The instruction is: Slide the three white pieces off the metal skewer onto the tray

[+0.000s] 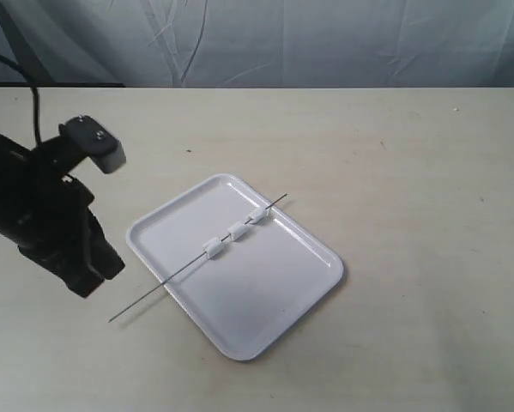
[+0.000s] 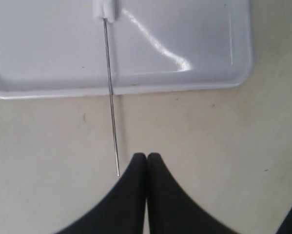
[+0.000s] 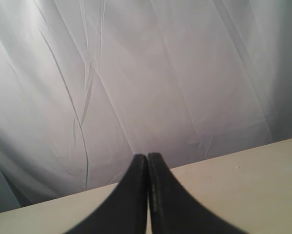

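Observation:
The white tray [image 1: 274, 300] lies on the table. The metal skewer [image 1: 166, 287] rests slantwise across it, its bare end sticking out over the tray's left rim onto the table. Three white pieces [image 1: 236, 232] are threaded on it over the tray. My left gripper [image 1: 98, 270] is shut and empty, above the skewer's free end. In the left wrist view the skewer [image 2: 111, 102] ends beside the shut left gripper [image 2: 146, 156], apart from it, with the tray [image 2: 184, 29] and one white piece [image 2: 106, 9] beyond. The right gripper [image 3: 147, 156] is shut, empty, facing the curtain.
A grey curtain [image 1: 265, 39] hangs behind the table's far edge. The left arm's black body and cable [image 1: 25, 197] fill the table's left side. The right arm does not show in the exterior view.

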Motion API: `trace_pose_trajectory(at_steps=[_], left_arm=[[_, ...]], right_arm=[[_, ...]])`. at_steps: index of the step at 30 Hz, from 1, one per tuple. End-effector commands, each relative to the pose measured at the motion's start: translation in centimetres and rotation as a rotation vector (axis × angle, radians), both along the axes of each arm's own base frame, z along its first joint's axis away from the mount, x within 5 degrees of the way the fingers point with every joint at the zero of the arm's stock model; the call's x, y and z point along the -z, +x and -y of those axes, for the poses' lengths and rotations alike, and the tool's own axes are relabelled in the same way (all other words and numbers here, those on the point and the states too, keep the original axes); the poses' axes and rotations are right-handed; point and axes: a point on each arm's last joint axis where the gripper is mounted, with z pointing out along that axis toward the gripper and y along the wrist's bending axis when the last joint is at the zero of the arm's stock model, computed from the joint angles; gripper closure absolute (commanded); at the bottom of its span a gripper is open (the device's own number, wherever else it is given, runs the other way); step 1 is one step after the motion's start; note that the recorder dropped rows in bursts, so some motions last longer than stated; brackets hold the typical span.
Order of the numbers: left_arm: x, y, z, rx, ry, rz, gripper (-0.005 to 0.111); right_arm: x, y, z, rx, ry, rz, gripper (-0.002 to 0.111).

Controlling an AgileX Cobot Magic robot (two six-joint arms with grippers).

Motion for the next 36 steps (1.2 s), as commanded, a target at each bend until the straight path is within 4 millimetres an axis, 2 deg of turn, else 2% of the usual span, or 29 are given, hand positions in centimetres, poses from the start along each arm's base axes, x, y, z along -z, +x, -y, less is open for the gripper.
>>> trace_pose_trajectory(at_steps=[1,4,9,13,16,18,24,30,36], left_arm=[[2.1,0.5,1.0,0.026,0.157,0.013,0.107],[3.6,1.0,1.0,-0.011,0.238,-0.012,0.107],[5.6,1.8,1.4,-0.03,0.239,-0.04,0.107],[6.6,2.2,1.8,-0.064,0.209,-0.058,0.096],[7.0,2.3,1.9,-0.067,0.211,-0.061,0.085],[7.2,2.3,1.9,-0.066,0.214,-0.067,0.082],[8.4,2.1,1.8,-0.028,0.246,-0.131,0.082],[8.4,2.2,1.9,-0.032,0.243,-0.132,0.082],[8.4,2.2,1.9,-0.03,0.242,-0.125,0.082]], right_arm=[[0.0,0.0,0.0,-0.003,-0.004,-0.013,0.108],[0.0,0.0,0.0,-0.005,0.0,-0.013,0.108],[0.0,0.0,0.0,-0.005,0.0,-0.013,0.108],[0.0,0.0,0.0,-0.005,0.0,-0.017,0.108],[0.1,0.0,0.0,-0.005,-0.001,-0.021,0.108],[0.1,0.0,0.0,-0.005,-0.001,-0.021,0.108],[0.1,0.0,0.0,-0.005,-0.001,-0.021,0.108],[0.1,0.1,0.0,-0.005,-0.001,-0.026,0.108],[0.2,1.6,-0.1,-0.004,-0.035,-0.095,0.108]])
